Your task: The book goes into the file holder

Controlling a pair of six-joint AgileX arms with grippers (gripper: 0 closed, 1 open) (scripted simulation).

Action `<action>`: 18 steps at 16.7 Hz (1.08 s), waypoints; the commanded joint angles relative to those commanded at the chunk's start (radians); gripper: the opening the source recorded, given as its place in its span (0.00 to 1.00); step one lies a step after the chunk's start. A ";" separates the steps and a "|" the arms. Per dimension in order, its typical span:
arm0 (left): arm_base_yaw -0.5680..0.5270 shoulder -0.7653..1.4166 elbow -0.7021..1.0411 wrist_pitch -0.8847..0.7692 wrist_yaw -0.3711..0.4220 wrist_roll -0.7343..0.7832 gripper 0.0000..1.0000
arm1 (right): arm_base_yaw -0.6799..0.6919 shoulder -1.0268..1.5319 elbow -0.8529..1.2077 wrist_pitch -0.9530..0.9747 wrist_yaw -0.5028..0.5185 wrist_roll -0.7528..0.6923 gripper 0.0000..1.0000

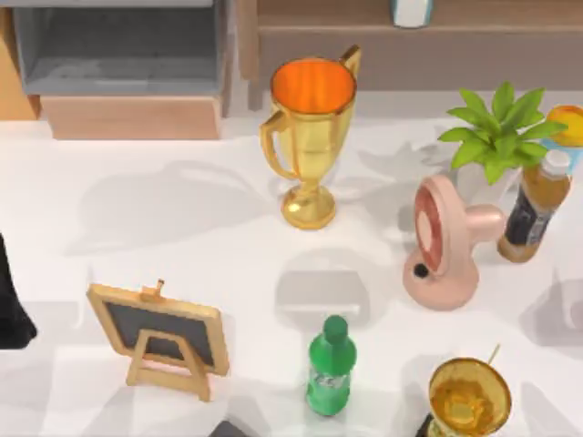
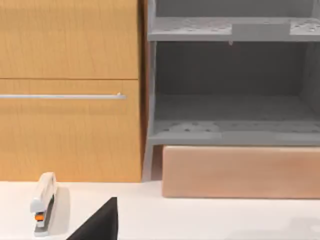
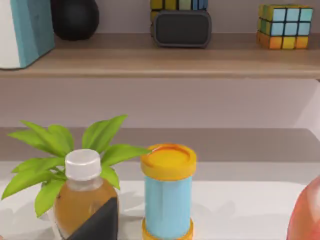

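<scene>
The book [image 1: 412, 11], teal with a white edge, stands upright on the long brown shelf [image 1: 410, 36] at the back right; the right wrist view shows the book [image 3: 27, 30] on that shelf's top board. The file holder [image 1: 132, 116], grey with a tan wooden base, sits at the back left with its cavity empty. The left wrist view faces the file holder [image 2: 230, 135] from the front. My left arm [image 1: 9, 309] is parked at the table's left edge. A dark part of the left gripper [image 2: 97, 222] and of the right gripper [image 3: 97, 222] shows low in each wrist view.
A gold trophy cup [image 1: 311, 137] stands mid-table. A plant [image 1: 496, 137], pink fan [image 1: 442, 241] and tea bottle [image 1: 533, 205] crowd the right. A chalkboard easel [image 1: 159, 332], green bottle [image 1: 330, 369] and second gold cup [image 1: 469, 396] line the front. A stapler [image 2: 44, 202] lies left of the holder.
</scene>
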 joint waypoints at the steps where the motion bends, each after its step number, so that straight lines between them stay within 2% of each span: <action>1: 0.000 0.000 0.000 0.000 0.000 0.000 1.00 | 0.000 0.000 0.000 0.000 0.000 0.000 1.00; 5: -0.028 0.061 0.060 0.019 -0.023 -0.001 1.00 | 0.000 0.000 0.000 0.000 0.000 0.000 1.00; 9: -0.122 0.287 0.270 0.077 -0.105 -0.002 1.00 | 0.000 0.000 0.000 0.000 0.000 0.000 1.00; 13: -0.267 0.659 0.581 0.153 -0.227 -0.001 1.00 | 0.000 0.000 0.000 0.000 0.000 0.000 1.00; 18: -0.478 1.230 1.030 0.254 -0.404 0.005 1.00 | 0.000 0.000 0.000 0.000 0.000 0.000 1.00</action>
